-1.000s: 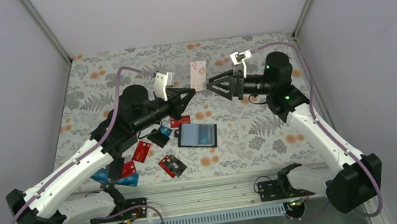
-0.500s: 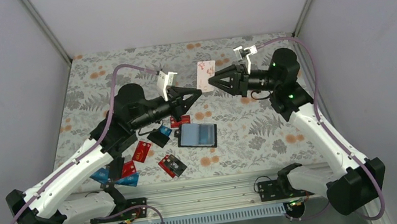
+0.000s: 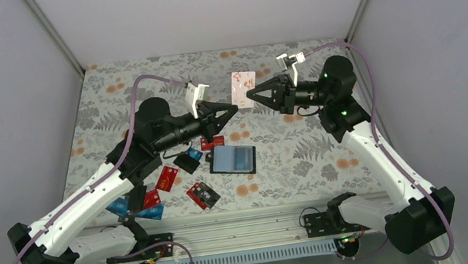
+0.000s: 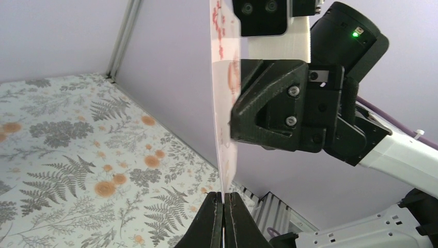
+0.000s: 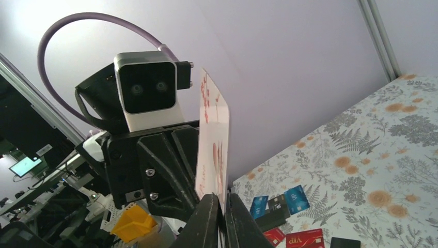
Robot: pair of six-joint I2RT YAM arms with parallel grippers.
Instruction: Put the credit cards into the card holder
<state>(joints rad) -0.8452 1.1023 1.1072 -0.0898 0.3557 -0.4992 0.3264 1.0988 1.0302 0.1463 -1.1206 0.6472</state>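
Both arms hold one white red-printed credit card [image 3: 243, 89] upright in mid-air. The left gripper [image 3: 236, 108] and right gripper [image 3: 249, 94] are each clamped on an edge. The card holder [image 3: 232, 160] lies open on the floral table [image 3: 304, 157], with the other credit cards [image 3: 167, 178] scattered just left of it.

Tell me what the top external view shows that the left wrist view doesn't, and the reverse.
Only the top external view shows the card holder lying open on the table, with loose cards, red, blue and black, beside it. Only the left wrist view shows the white card edge-on, its lower edge pinched in the left gripper. Both show that white card held in the air by the left gripper and the right gripper together, above the floral table.
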